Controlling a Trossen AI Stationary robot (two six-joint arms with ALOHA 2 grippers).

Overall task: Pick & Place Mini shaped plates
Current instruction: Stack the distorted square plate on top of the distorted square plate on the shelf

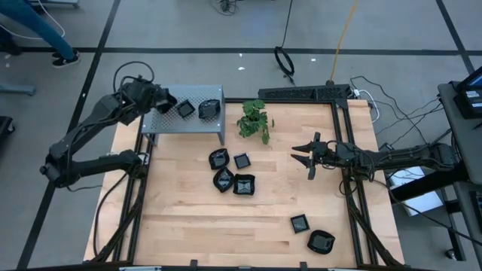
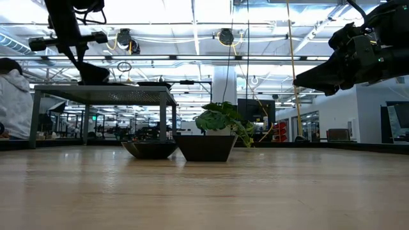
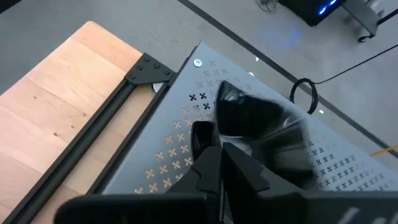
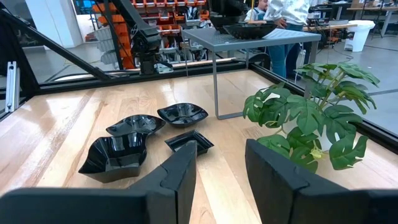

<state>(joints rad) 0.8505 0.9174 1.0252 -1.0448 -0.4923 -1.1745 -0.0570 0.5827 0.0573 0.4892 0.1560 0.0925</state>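
Nearest the front edge of the wooden table [image 1: 188, 233] lie two mini shaped plates, a square one [image 1: 300, 223] and a roundish one [image 1: 321, 242], well apart from the rest; further in, near the middle, sits a cluster of four plates [image 1: 231, 172], touching or just beside one another; beyond them stands the small leafy plant [image 1: 255, 119]. The right gripper [image 1: 309, 156] hangs over bare wood right of the cluster, its fingers spread and empty, seemingly waiting. At the far left stands the grey perforated stand [image 1: 202, 124], which carries two plates on its top: a squarish one [image 1: 185, 109] just by the left gripper [image 1: 167, 100], and a wavy-edged one [image 1: 209, 109] beside it. The left gripper's fingers are pinched together over the stand; the wrist view shows a glossy dish right at their tips, but whether it is held cannot be told. The placing step seems to be in hand; next the left arm would need to lift clear and reach back toward the cluster.
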